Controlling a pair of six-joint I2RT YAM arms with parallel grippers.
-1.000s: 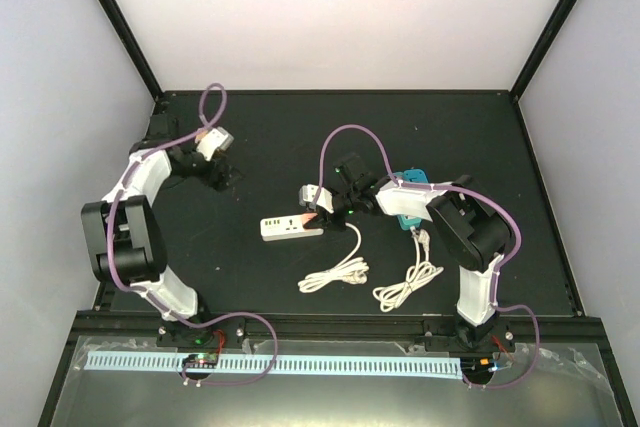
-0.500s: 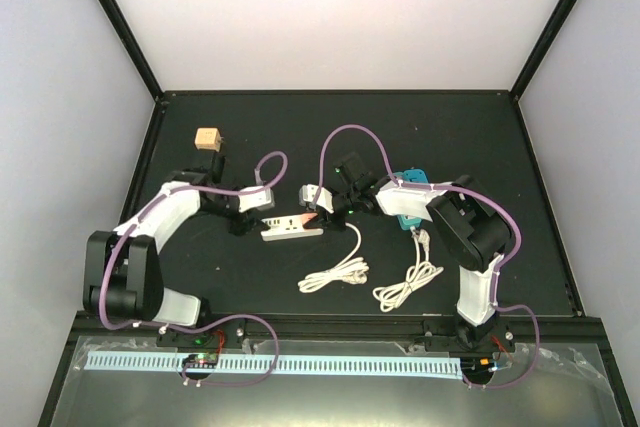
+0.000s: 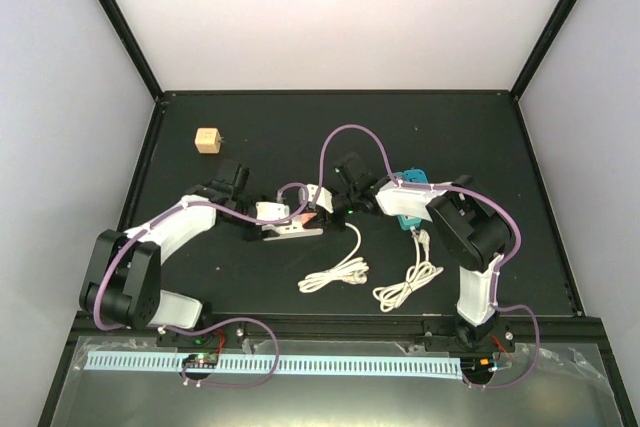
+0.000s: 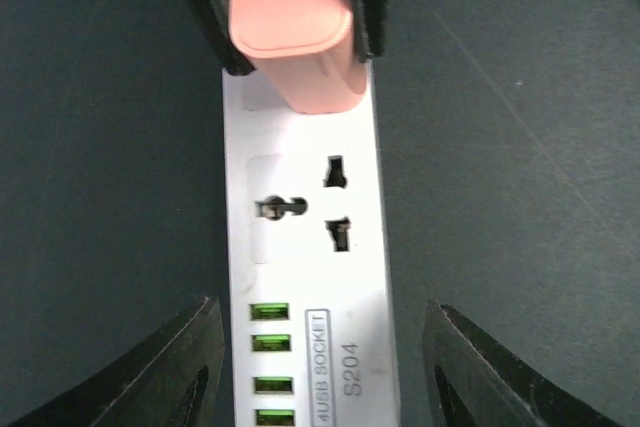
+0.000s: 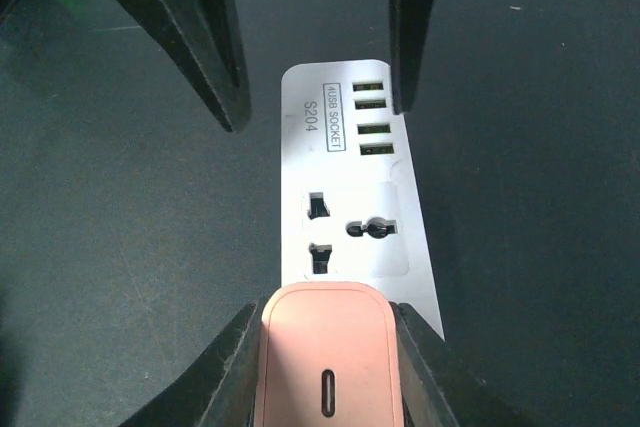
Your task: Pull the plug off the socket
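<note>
A white power strip [image 3: 292,230] lies on the black table, with a pink plug [image 3: 312,215] seated at its right end. My right gripper [image 3: 320,209] is shut on the pink plug [image 5: 325,357], one finger on each side. The strip's free socket and green USB ports [image 5: 350,207] lie beyond it. My left gripper [image 3: 262,219] is open, its jaws on either side of the strip's USB end [image 4: 305,277] with a gap on each side. In the left wrist view the plug [image 4: 295,37] sits at the top between the right fingers [image 4: 215,7].
A wooden cube [image 3: 207,140] stands at the back left. A teal device [image 3: 410,179] lies under the right arm. Two coiled white cables [image 3: 335,274] [image 3: 408,282] lie in front of the strip.
My left arm has swung from the back left by the cube to the strip's left end, and the cube stays behind. The right gripper has not moved.
</note>
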